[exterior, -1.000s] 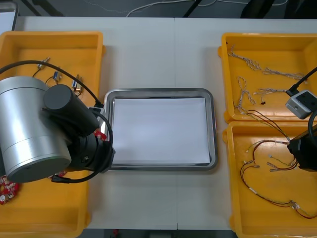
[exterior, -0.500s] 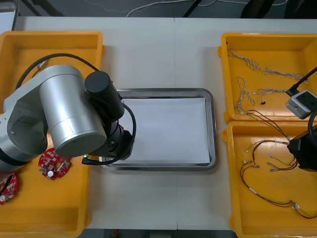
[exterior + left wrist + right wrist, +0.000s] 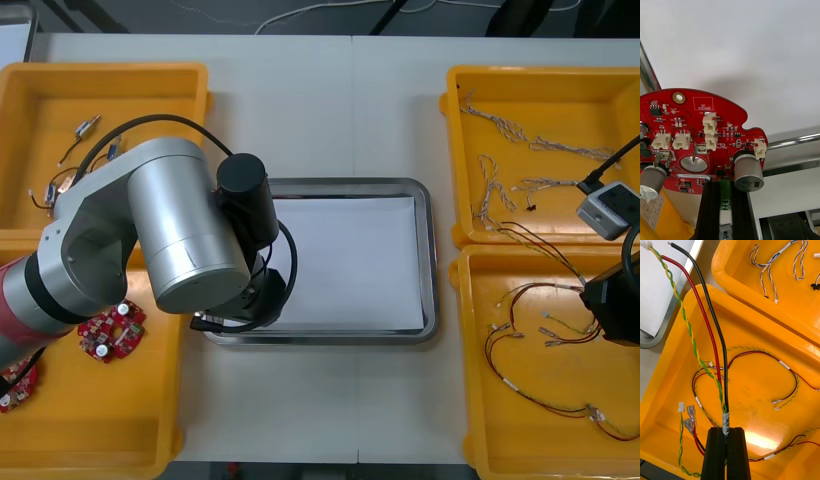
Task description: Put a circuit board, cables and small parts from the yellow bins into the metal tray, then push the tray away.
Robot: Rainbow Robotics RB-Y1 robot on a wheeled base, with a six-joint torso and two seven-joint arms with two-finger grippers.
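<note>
My left gripper (image 3: 724,184) is shut on the edge of a round red circuit board (image 3: 696,127), which it holds over the white inside of the metal tray (image 3: 752,41), close to the tray's rim. From the front, my left arm (image 3: 190,235) covers the left edge of the tray (image 3: 425,270). My right gripper (image 3: 726,432) is shut on a cable (image 3: 717,352) of black, red and yellow-green strands, over the near right bin (image 3: 752,390). That cable (image 3: 540,250) reaches toward the tray.
Two more red circuit boards (image 3: 112,330) lie in the near left bin (image 3: 100,430). Small metal parts (image 3: 85,130) sit in the far left bin. Blue and white cables (image 3: 500,190) fill the far right bin, and red and yellow cables (image 3: 530,340) the near right one.
My left arm has swung right, from over the near left bin to the tray's left side. The right arm has stayed where it was.
</note>
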